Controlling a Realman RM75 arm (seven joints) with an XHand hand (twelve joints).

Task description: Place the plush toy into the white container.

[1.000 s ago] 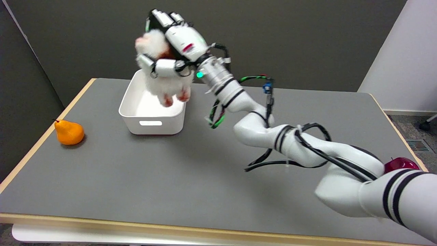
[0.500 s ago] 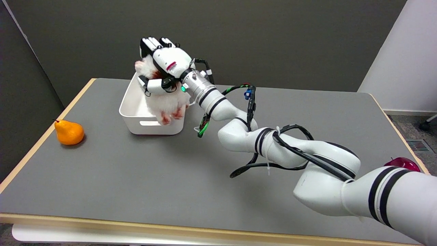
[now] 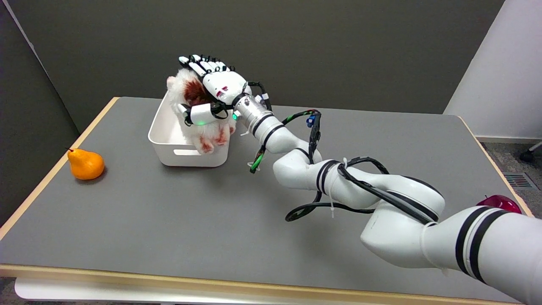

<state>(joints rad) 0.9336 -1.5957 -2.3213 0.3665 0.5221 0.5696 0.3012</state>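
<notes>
The right hand (image 3: 214,91) is releasing the plush toy (image 3: 199,114) — fingers straightened out over it — over the white container (image 3: 169,146).

An orange pear (image 3: 86,164) is lying near the left edge of the grey table (image 3: 169,220). A dark red apple (image 3: 499,202) is sitting at the table's right edge, partly hidden.

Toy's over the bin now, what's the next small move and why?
Probably draw the open right hand away. It is releasing the plush toy, whose feet hang at the near rim of the white container, body over the inside. Nudging slightly farther in first may be safer, since the feet sit close to that rim.
</notes>
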